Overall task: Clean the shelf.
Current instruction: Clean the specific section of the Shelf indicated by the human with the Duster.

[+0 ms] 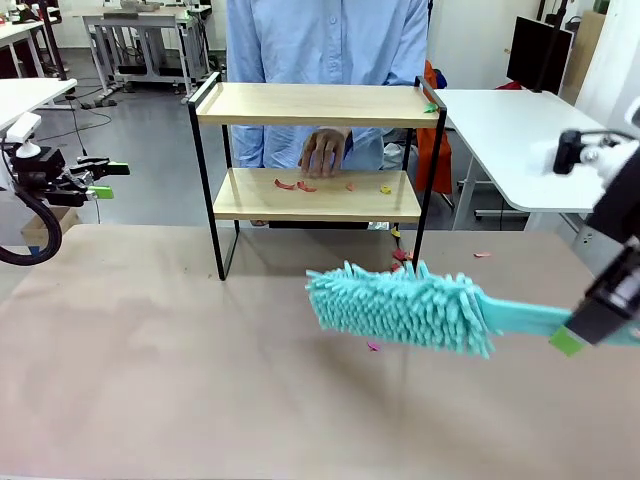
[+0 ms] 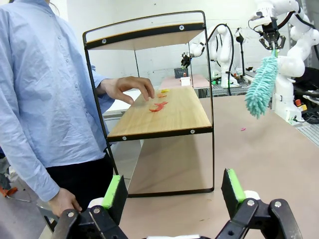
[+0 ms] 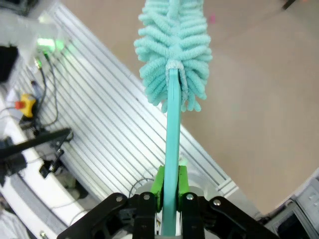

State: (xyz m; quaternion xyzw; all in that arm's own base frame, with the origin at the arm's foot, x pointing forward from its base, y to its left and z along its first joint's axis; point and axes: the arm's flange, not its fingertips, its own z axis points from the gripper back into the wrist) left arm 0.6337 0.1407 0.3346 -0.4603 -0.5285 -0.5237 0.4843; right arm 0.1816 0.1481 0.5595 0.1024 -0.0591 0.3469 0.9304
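Observation:
The shelf (image 1: 315,105) stands at the table's far side, with red, orange and yellow scraps (image 1: 300,185) on its lower board. A person's hand (image 1: 323,150) rests over that board. My right gripper (image 1: 580,335) is shut on the handle of a teal fluffy duster (image 1: 400,305), whose head hangs above the table in front of the shelf. In the right wrist view the handle runs up between the green pads (image 3: 158,186) to the duster head (image 3: 172,55). My left gripper (image 1: 108,178) hovers open at the far left, its open fingers (image 2: 115,191) facing the shelf (image 2: 164,112).
Small scraps lie on the table (image 1: 150,360) near the shelf's right leg (image 1: 400,255) and under the duster (image 1: 373,346). A green scrap (image 1: 430,107) sits on the top board's right end. A white table (image 1: 510,140) stands at the back right.

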